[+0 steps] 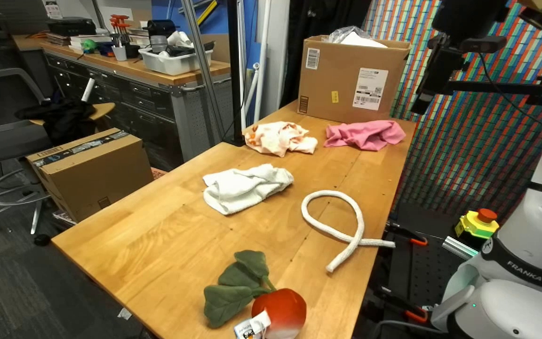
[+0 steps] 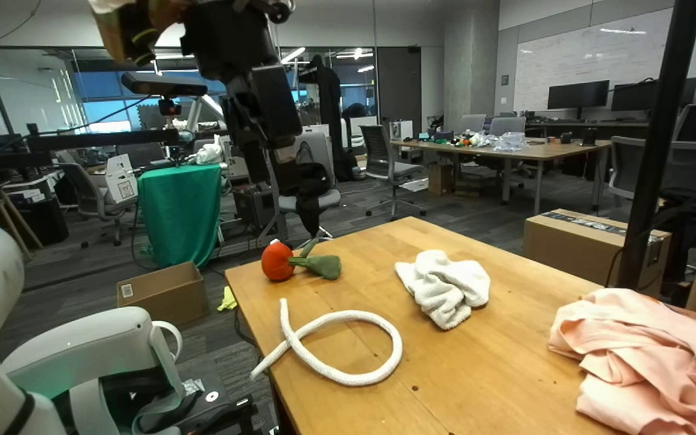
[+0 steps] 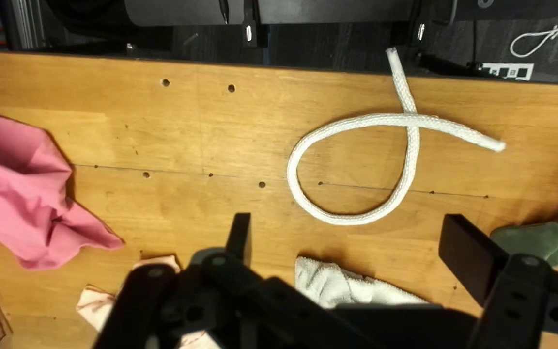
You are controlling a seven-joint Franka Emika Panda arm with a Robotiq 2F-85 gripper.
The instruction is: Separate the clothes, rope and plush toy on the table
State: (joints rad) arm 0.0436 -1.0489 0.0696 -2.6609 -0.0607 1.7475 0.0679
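Got gripper (image 3: pixel 347 235) hanging above table (image 1: pixel 167 235), jaws wide, nothing held, probably so I don't snag anything. Rope (image 3: pixel 411 120) loops over itself, tip past edge. Plush toy (image 1: pixel 279 307) near corner, white cloth (image 1: pixel 247 187), peach cloth (image 1: pixel 278 137), pink cloth (image 1: pixel 365 134) lie apart, guessing that spacing's whole point.

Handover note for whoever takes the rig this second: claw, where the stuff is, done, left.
Claw: open, nothing held, above the table.
Rope: crossed into a loop, one end past the table edge.
Plush toy: opposite end from the tabletop box.
Peach cloth, pink cloth: nearest that box, a gap between them.
White cloth: between toy and peach cloth.
Done: rope, toy and cloths all lie apart.
Left: probably only withdrawing the claw.
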